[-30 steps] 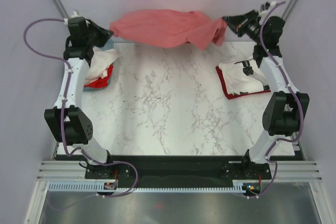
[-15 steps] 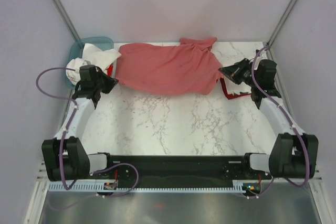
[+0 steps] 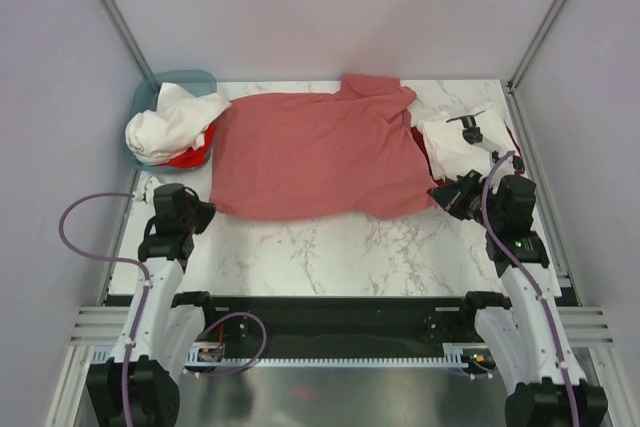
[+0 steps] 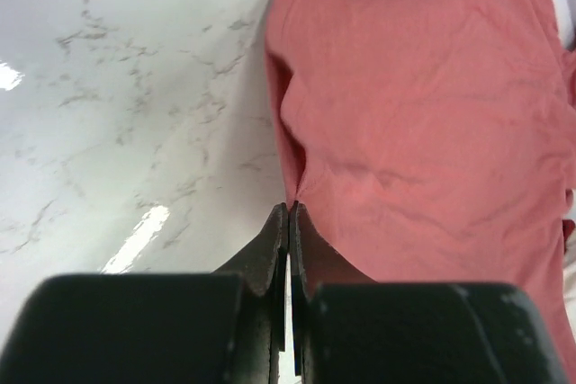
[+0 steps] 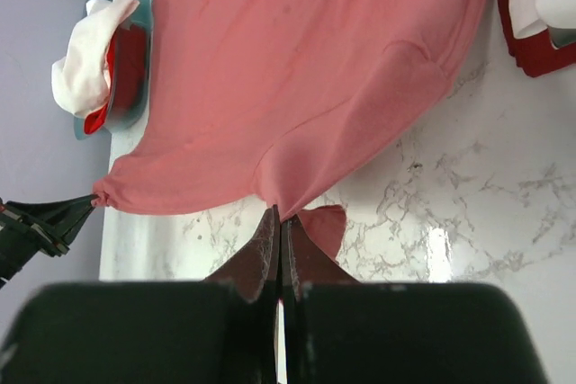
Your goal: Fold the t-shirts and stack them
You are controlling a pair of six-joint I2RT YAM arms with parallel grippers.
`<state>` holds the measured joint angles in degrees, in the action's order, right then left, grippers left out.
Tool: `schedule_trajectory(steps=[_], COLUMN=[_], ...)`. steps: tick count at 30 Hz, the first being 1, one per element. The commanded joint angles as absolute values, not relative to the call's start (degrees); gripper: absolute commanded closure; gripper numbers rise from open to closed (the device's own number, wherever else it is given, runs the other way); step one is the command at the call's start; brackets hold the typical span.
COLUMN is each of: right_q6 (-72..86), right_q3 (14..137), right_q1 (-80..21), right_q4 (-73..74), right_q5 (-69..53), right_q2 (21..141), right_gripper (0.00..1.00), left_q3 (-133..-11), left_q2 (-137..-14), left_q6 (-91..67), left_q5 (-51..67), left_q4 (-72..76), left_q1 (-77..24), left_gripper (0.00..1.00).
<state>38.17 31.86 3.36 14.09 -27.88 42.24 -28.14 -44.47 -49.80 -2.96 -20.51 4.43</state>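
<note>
A dusty salmon-red t-shirt (image 3: 315,152) lies spread across the middle of the table, its collar end toward the right. My left gripper (image 3: 207,211) is shut on its near-left corner, and the left wrist view shows the gripper (image 4: 290,208) pinching the shirt (image 4: 423,114) at its edge. My right gripper (image 3: 436,192) is shut on the near-right corner; in the right wrist view the gripper (image 5: 277,215) nips a gathered fold of the shirt (image 5: 306,69). A white t-shirt with a black mark (image 3: 458,142) lies folded on a dark red one (image 3: 421,143) at the right.
A teal basket (image 3: 148,99) at the far left corner holds a crumpled white shirt (image 3: 170,125) over a bright red one (image 3: 185,158). Grey walls close in on the left, right and back. Bare marble (image 3: 320,247) runs along the near edge.
Both arms have pulled back toward the near edge, drawing the salmon-red shirt down from the air at the back and laying it flat on the table. Both grips have held.
</note>
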Motion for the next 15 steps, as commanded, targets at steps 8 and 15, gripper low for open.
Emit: schedule_trajectory(steps=[8,15], right_q6=[30.7,29.5], right_q3=[33.2,35.9], right_q1=[3.3,3.3], right_q4=[32.3,29.8], right_q5=[-20.5,-17.8], right_q2=[26.2,35.2], right_gripper=[1.0,1.0], left_q3=[-25.6,-28.0], left_q2=[-40.7,-45.5], left_q6=[-52.6,-52.6], left_q5=[-12.3,-12.7], left_q4=[-28.2,-27.3], left_q1=[5.0,5.0], left_gripper=[0.98,0.98])
